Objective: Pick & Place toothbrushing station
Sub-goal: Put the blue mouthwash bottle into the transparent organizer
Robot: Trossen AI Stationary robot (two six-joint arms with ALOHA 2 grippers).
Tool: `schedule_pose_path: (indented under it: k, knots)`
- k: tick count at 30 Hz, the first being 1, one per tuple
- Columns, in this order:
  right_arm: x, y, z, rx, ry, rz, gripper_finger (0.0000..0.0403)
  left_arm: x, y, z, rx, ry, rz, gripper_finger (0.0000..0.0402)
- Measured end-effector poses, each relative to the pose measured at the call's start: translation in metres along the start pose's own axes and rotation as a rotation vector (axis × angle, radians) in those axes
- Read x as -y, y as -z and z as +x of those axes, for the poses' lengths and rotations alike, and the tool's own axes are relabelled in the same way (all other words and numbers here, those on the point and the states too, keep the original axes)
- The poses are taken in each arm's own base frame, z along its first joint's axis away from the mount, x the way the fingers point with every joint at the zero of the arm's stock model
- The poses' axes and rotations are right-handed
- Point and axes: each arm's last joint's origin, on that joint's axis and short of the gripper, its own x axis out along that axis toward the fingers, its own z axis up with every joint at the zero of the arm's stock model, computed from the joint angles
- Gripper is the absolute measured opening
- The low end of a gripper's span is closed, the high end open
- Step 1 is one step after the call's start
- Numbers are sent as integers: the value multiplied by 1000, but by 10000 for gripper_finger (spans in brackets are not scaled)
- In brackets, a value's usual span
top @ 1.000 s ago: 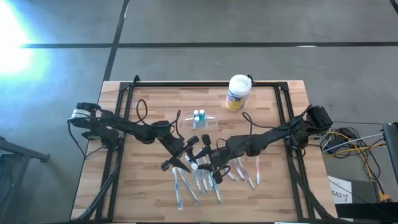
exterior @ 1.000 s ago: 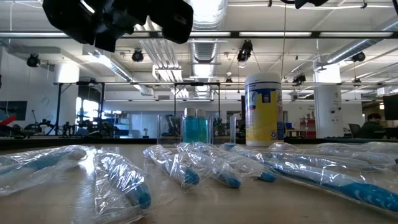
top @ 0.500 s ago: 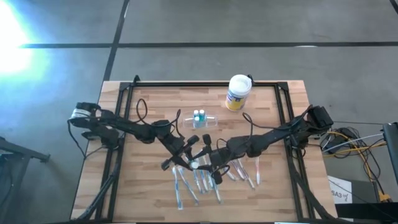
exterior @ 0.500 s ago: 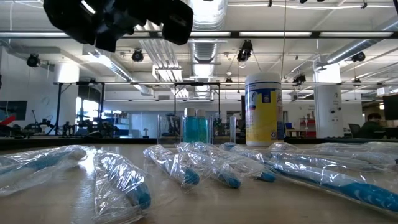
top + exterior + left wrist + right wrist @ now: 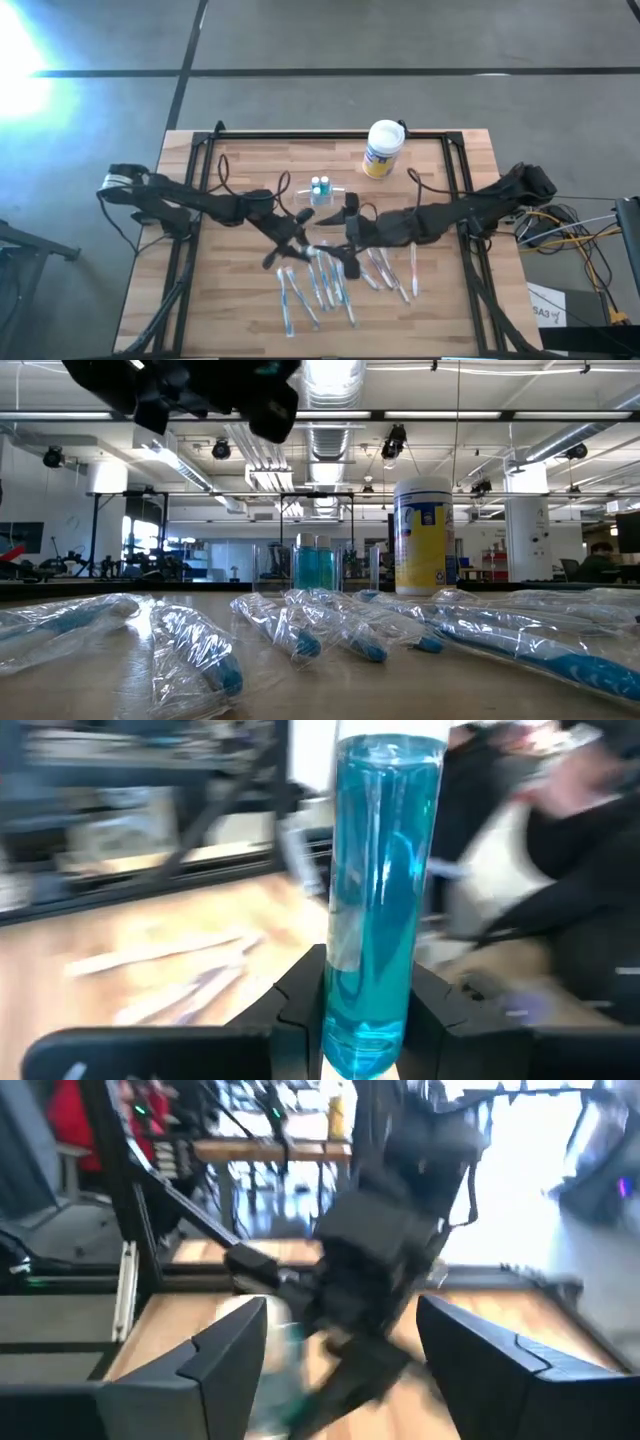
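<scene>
Bright daylight glare floods the high view's upper left floor (image 5: 30, 50); both wrist views smear with motion blur.

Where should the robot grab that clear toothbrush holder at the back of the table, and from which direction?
Probably by the long walls of the clear holder, coming straight down from above, at an end clear of the blue bottles that stand upright in its middle. It sits flat and alone on the wood, behind the wrapped toothbrushes and apart from the white canister.
</scene>
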Motion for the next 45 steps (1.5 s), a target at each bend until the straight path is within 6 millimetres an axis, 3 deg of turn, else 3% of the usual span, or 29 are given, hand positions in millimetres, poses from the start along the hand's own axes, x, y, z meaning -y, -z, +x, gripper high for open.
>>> schedule_pose_path:
  k: [6, 14, 19, 27, 45]
  knots:
    - [-8, -17, -12, -90, 111, 126, 248, -2, -5, -9, -49, -254, 71, 80]
    - [-16, -15, -12, -126, 161, 145, 252, -6, -7, -14, -82, -456, 99, 80]
    - [-8, -8, -8, -178, 227, 152, 266, -7, -6, -14, -89, -483, 111, 80]
    - [-7, 4, 0, -186, 358, 21, 275, -7, -6, -14, -100, -502, 131, 80]
    - [-9, 10, 10, -172, 392, -16, 210, -8, -5, -15, -118, -524, 132, 80]
